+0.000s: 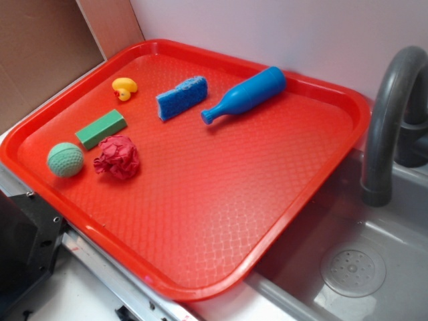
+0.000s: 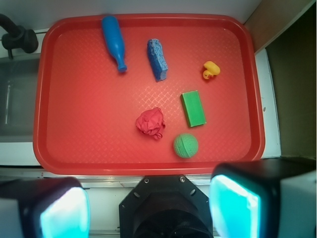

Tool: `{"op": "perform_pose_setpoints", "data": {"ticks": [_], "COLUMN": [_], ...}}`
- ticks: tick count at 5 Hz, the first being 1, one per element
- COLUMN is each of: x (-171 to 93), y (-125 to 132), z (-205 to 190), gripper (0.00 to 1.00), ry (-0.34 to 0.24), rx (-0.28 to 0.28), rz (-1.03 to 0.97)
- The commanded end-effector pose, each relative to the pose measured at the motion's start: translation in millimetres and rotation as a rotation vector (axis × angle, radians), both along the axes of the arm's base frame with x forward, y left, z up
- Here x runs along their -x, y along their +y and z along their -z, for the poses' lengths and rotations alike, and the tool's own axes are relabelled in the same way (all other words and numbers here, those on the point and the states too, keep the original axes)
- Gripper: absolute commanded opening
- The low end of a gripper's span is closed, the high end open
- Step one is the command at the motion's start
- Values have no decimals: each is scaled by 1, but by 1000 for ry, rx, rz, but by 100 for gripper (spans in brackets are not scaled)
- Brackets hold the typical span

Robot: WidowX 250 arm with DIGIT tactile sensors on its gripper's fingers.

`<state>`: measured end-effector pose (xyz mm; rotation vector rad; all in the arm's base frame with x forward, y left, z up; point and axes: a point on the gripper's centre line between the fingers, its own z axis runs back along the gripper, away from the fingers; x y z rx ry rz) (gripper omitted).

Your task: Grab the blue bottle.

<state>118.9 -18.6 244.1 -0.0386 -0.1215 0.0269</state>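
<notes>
The blue bottle [image 1: 246, 94] lies on its side near the far edge of the red tray [image 1: 301, 180], neck toward the tray's middle. From the wrist camera the blue bottle [image 2: 113, 41] is at the top left of the red tray [image 2: 94, 144], neck pointing down. My gripper [image 2: 148, 208] is high above the tray's near edge, far from the bottle. It is open, its two cyan pads [image 2: 64, 212] wide apart with nothing between them. The exterior view does not show the gripper.
On the tray lie a blue sponge [image 1: 181, 97], a yellow duck [image 1: 124, 87], a green block [image 1: 101, 128], a green ball [image 1: 65, 159] and a red crumpled wad [image 1: 118, 158]. A sink [image 1: 374, 261] with a grey faucet [image 1: 388, 114] adjoins the tray.
</notes>
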Motion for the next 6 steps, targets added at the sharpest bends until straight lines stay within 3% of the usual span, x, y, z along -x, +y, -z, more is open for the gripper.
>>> {"op": "perform_pose_setpoints", "data": {"ticks": [1,3,4,5,6], "x": [0,-56,-92,-120,-153], "y": [0,-8,-19,-25,-32], "z": [0,36,54,68,96], "gripper": [100,100,100,100,100], "ry": [0,-182,-274,-306,-305], "rx": [0,-55,-33,-83,-25], "rz": [0,-18,84,128,153]}}
